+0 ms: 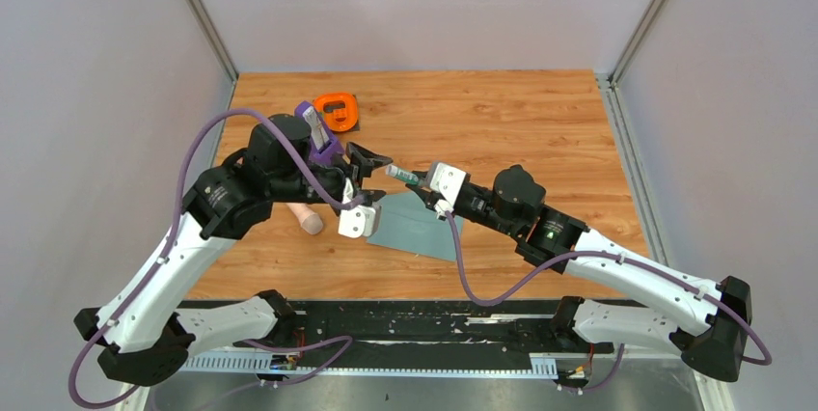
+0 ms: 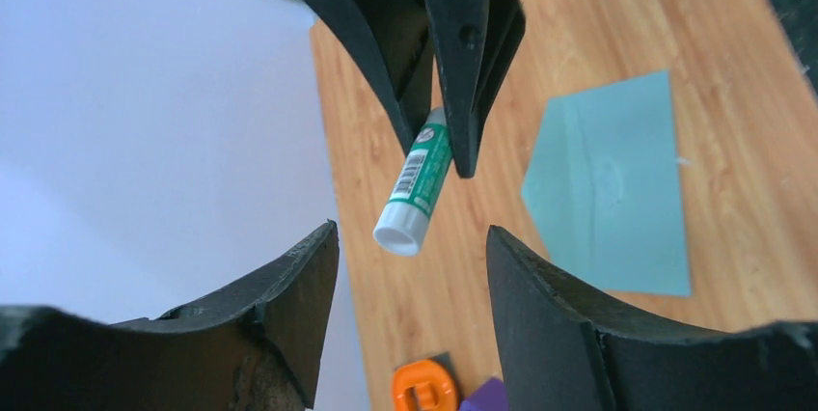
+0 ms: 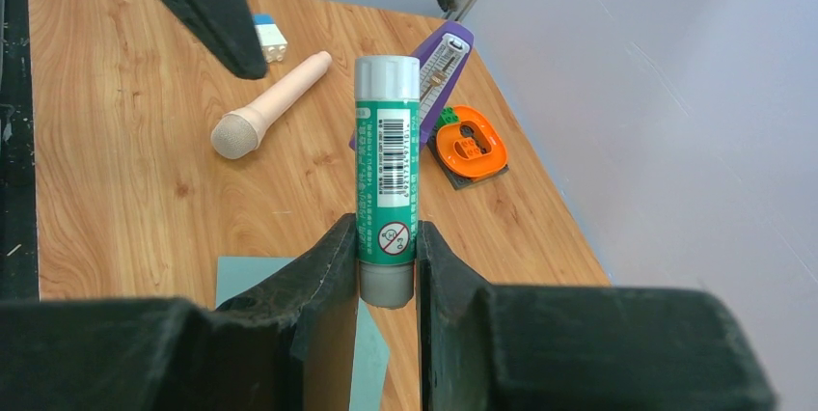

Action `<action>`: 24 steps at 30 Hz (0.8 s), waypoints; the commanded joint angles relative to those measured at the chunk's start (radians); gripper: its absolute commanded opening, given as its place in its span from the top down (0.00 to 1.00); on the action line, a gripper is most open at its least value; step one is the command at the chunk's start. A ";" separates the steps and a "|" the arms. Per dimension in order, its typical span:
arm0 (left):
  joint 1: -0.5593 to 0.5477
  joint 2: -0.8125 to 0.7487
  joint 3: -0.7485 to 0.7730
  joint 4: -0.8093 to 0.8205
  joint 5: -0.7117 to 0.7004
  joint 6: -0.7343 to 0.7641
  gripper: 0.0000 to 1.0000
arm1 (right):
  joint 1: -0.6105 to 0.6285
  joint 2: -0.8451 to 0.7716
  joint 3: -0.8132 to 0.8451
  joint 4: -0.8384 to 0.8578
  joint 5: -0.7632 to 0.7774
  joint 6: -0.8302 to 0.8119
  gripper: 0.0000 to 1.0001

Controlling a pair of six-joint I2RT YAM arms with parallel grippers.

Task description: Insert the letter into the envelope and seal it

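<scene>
Wooden table (image 1: 540,131) with envelope (image 1: 415,228), glue stick (image 3: 388,160) in right gripper (image 3: 386,231)

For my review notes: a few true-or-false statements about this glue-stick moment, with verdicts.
1. The right gripper is shut on the glue stick. True.
2. The left gripper also clamps the glue stick. False: its jaws stand open near the free end and do not touch it.
3. The envelope lies flat on the table. True.
4. The glue stick is uncapped, with glue exposed. False: both ends are closed and grey, and no glue shows.
5. The pink microphone-shaped object stands upright. False: it lies on its side on the table.
</scene>
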 commanded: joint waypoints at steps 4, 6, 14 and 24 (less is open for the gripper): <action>-0.010 -0.010 -0.029 0.059 -0.083 0.246 0.38 | 0.006 0.002 0.047 0.026 -0.023 0.009 1.00; -0.013 -0.006 -0.029 0.056 -0.077 0.259 0.38 | 0.007 0.001 0.046 0.027 -0.023 0.008 1.00; -0.038 0.018 -0.030 0.007 -0.085 0.317 0.45 | 0.007 -0.001 0.044 0.031 -0.033 0.004 1.00; -0.057 0.037 -0.024 -0.009 -0.132 0.281 0.63 | 0.014 -0.001 0.041 0.037 -0.041 -0.005 1.00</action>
